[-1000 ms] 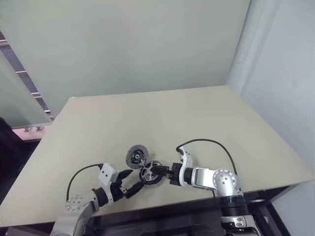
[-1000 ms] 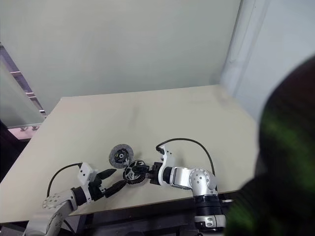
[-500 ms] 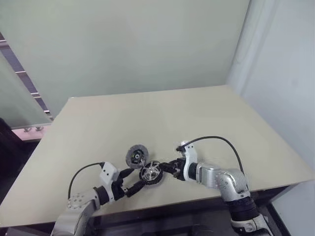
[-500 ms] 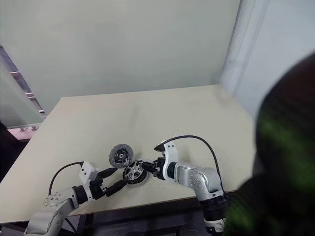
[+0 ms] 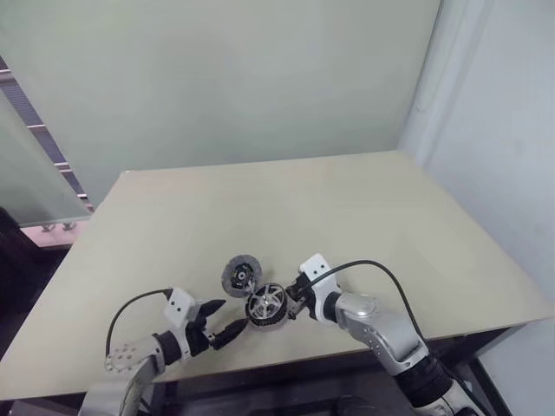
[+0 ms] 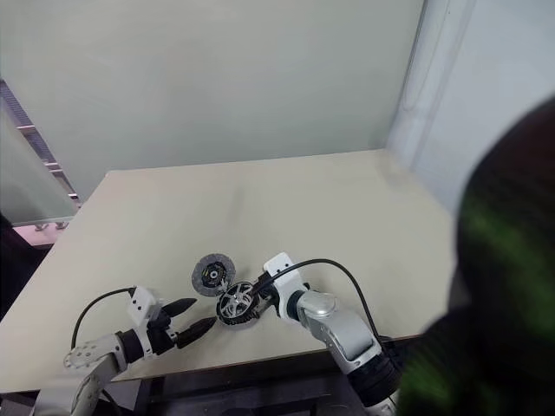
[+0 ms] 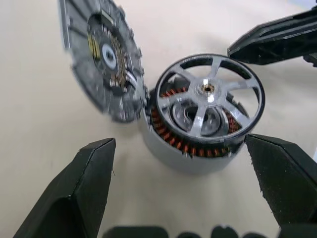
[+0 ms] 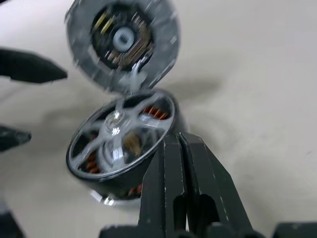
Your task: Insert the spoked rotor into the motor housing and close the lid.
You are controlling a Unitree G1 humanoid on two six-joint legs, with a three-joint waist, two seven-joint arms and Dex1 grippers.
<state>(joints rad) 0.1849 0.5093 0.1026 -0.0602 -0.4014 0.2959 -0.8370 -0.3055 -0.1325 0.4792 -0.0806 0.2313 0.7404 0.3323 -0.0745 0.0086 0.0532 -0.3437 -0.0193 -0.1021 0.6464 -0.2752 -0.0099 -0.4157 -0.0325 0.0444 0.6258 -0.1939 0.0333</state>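
A beige table (image 5: 364,208) spreads beyond both grippers, reaching a pale green wall (image 5: 225,78) (frosted glass panel (image 5: 30,165) leftward).

Silver spoked rotor (image 7: 208,94) seated atop copper-wound motor housing (image 7: 185,148), dark ribbed lid (image 7: 101,59) tilted against it

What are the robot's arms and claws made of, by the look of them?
Each arm is a chain of rounded silver-grey metal joints with a white block at the wrist and a thin black cable looping over it. The left claw and right claw each have two black, tapered fingers.
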